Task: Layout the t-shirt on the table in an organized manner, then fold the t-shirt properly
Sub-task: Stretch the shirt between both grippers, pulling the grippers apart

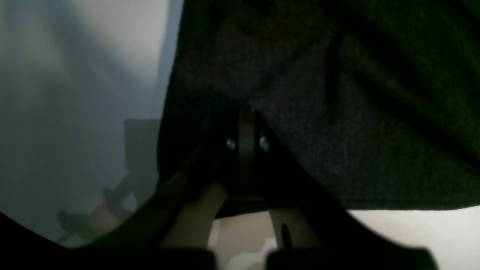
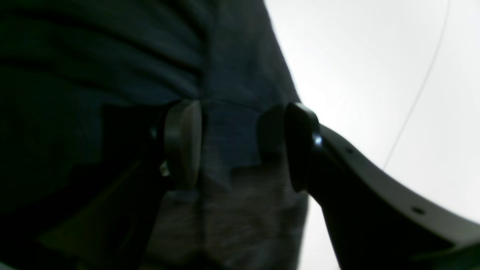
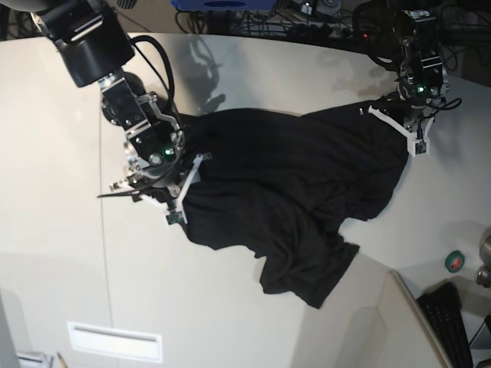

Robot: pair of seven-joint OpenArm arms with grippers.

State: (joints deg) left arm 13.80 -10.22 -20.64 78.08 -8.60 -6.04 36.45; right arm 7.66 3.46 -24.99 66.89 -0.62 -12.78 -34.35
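The black t-shirt (image 3: 291,192) lies crumpled and partly spread across the middle of the off-white table (image 3: 54,153), with one lobe hanging toward the front. My left gripper (image 3: 414,134) is at the shirt's right edge. In the left wrist view, my left gripper (image 1: 245,150) is shut with the dark t-shirt fabric (image 1: 356,112) bunched at its tips. My right gripper (image 3: 165,192) sits over the shirt's left edge. In the right wrist view, my right gripper (image 2: 240,144) stands open, its two pads apart, with the t-shirt fabric (image 2: 93,56) lying between and beyond them.
A black keyboard (image 3: 449,322) and a green tape roll (image 3: 454,261) sit at the front right. Cables (image 3: 307,15) crowd the far edge. A thin seam line (image 2: 416,93) crosses the table (image 2: 375,56). A white rectangular plate (image 3: 115,341) lies at the front left.
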